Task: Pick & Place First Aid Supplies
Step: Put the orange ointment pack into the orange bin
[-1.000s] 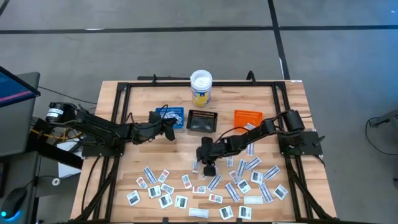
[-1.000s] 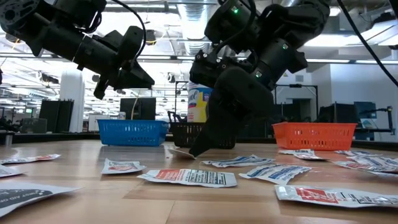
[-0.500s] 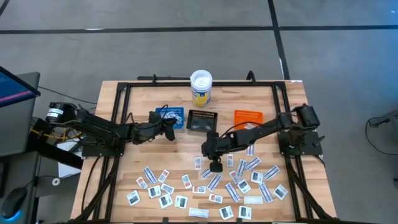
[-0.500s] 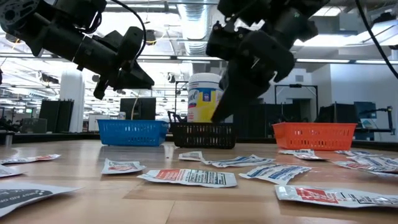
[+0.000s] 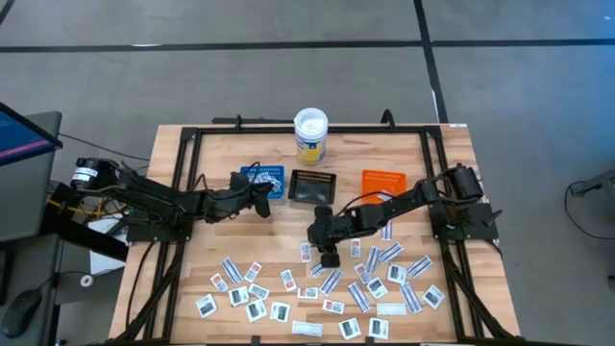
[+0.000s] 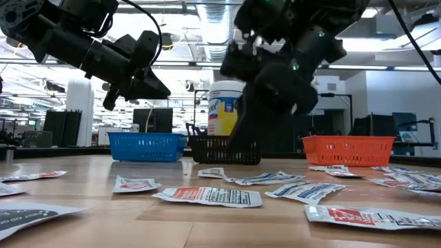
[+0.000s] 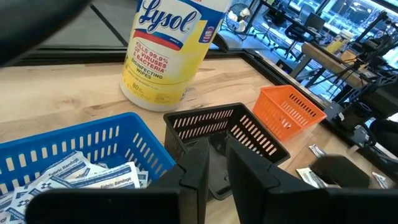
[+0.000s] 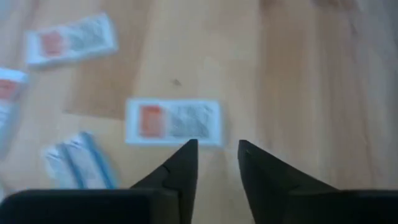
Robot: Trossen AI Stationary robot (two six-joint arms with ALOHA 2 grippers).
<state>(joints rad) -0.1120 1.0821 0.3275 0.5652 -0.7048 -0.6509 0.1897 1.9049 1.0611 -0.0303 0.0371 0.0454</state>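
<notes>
The right end effector (image 8: 214,163) is held open and empty above a small flat white paper packet with a red mark (image 8: 173,121), judged light, flimsy, best pinched at an edge.

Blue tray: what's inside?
Blue tray holds white-and-blue packets, seen in the left wrist view. Its near part is hidden behind the left gripper.

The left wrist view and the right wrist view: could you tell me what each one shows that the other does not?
Only the left wrist view shows the white-lidded tub, the blue tray holding packets, the black tray and the orange tray. Only the right wrist view shows a loose packet with a red mark lying flat just ahead of the right end effector, with open jaws. Both show the wooden table.
</notes>
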